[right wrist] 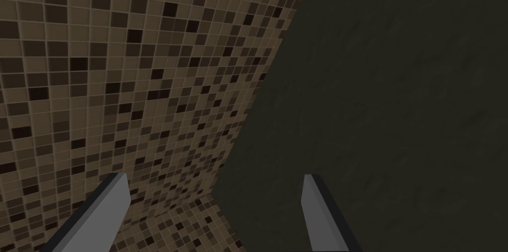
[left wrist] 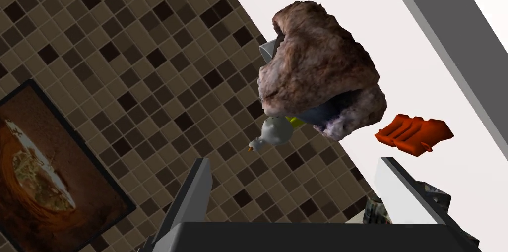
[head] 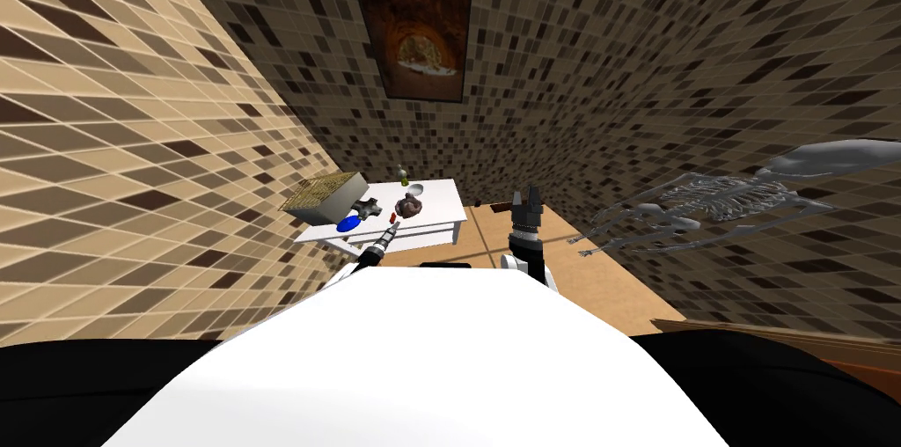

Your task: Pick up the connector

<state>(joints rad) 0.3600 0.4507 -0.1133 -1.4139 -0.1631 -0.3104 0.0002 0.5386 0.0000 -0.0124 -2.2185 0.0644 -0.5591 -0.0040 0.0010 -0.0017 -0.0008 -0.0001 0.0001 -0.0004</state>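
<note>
From the head view, a white surface (head: 440, 204) stands by the tiled wall. The connector (head: 366, 204), a dark grey cross-shaped piece, lies on it, just beside a woven box (head: 325, 194). A blue disc (head: 349, 223) lies near the connector, on the side closer to me. A small red thing (head: 392, 218) and a brown lump (head: 409, 204) lie further to the right. My left hand (head: 395, 225) is over the near edge of the surface, close to the red thing and apart from the connector. My right hand (head: 526, 198) is held up off to the right, away from the surface.

From the left wrist view, the left hand (left wrist: 293, 159) has its fingers apart, with nothing between them. The brown lump (left wrist: 317, 70) and the red thing (left wrist: 414, 134) lie ahead on the white surface (left wrist: 446, 90).

From the right wrist view, the right hand (right wrist: 213, 175) has its fingers apart and holds nothing.
</note>
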